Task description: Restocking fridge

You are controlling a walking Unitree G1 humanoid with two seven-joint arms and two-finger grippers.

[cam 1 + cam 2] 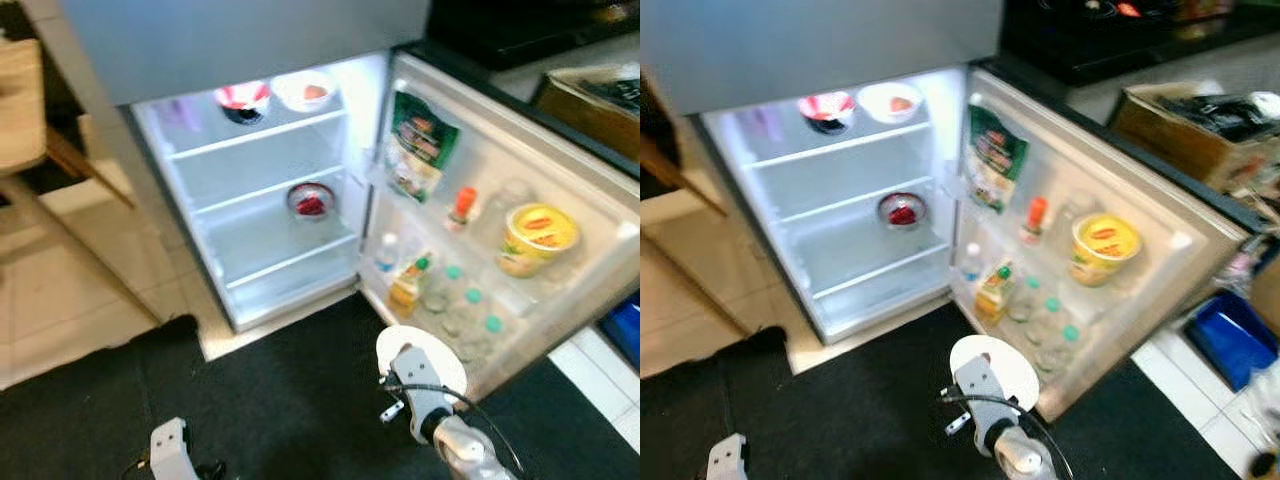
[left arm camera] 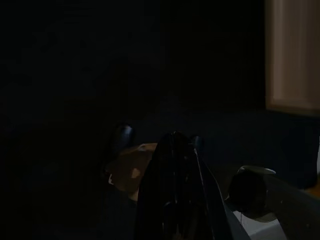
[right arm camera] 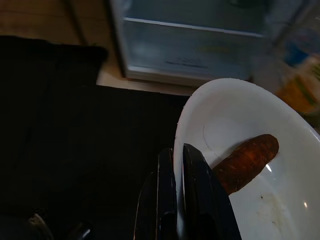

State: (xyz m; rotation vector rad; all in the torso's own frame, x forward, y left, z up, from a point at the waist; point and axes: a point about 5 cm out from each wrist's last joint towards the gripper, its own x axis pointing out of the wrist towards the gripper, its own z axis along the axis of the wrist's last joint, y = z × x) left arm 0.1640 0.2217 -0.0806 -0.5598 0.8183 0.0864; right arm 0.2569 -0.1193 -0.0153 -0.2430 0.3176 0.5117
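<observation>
Right gripper (image 3: 175, 165): jaws clamped narrow on the rim of a white bowl (image 3: 235, 115), one finger inside, one outside. A carrot (image 3: 245, 160) lies in the bowl, long axis running from the fingers toward the far rim. Bowl held above the dark mat (image 1: 290, 400), before the open fridge (image 1: 270, 200). Left gripper (image 2: 172, 150): dark; jaw state cannot be told.
</observation>
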